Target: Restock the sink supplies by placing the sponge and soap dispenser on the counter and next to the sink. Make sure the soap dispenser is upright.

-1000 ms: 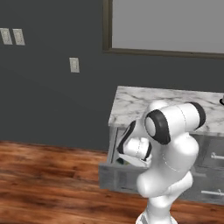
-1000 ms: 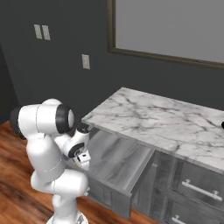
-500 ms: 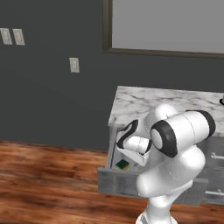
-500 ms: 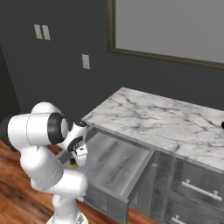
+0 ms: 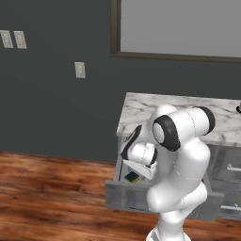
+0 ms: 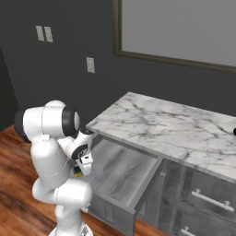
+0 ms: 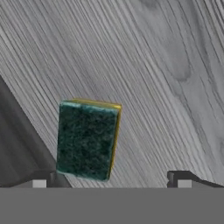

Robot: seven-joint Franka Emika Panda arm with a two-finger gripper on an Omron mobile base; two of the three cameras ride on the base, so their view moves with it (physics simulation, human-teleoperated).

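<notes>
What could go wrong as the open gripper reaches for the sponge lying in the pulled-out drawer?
1. The sponge sits off-centre, toward one of the fingertips of the gripper, so closing may clip an edge or push it aside.
2. The sponge lies near the drawer wall; a finger might strike that wall on the way down.

The sponge [image 7: 87,139], yellow with its dark green layer facing up, lies flat on the grey wood-grain drawer floor [image 7: 166,87], lower left of the hand view.

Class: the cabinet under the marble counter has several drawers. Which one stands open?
The top drawer at the counter's left end: pulled out, sponge on its floor; the handled drawers beside it are closed.
</notes>
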